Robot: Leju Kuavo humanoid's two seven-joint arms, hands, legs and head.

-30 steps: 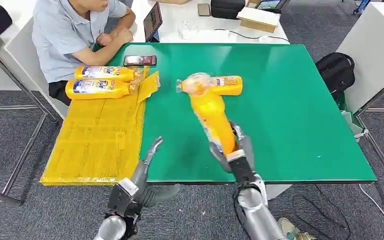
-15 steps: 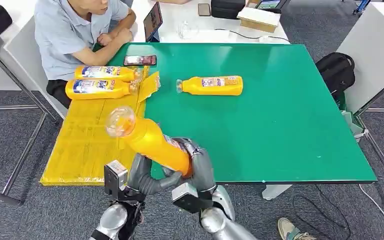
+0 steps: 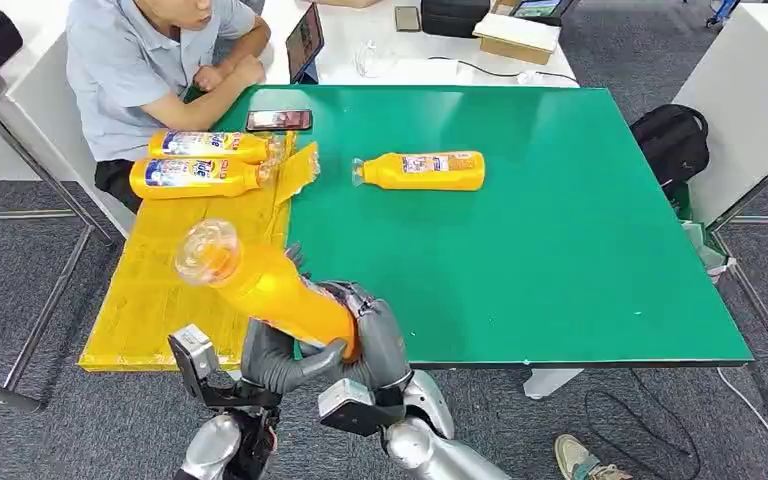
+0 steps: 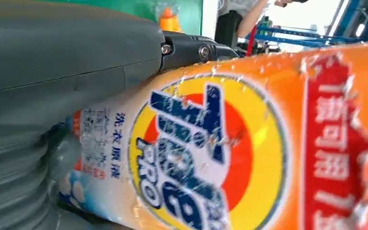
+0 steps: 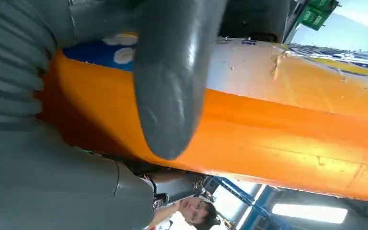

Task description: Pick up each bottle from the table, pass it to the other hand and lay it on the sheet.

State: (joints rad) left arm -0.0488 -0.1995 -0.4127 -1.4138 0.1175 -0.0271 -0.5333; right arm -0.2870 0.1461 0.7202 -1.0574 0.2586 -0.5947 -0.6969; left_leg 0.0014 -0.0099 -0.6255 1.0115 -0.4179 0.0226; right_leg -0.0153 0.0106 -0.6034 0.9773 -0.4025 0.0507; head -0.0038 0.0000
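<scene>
Head view: held bottle [image 3: 265,288] tilted above table [image 3: 580,250] edge beside sheet [image 3: 190,270], base wrapped by right hand [image 3: 375,335], left hand [image 3: 275,355] open beneath; two bottles on sheet [image 3: 200,162], one on table [image 3: 422,171]. Left wrist view: thumb pressed on label [image 4: 196,153], fingers probably open behind. Right wrist view: thumb [image 5: 172,86] clamped across bottle. Risk: slipping if right lets go before left grips firmly.
</scene>
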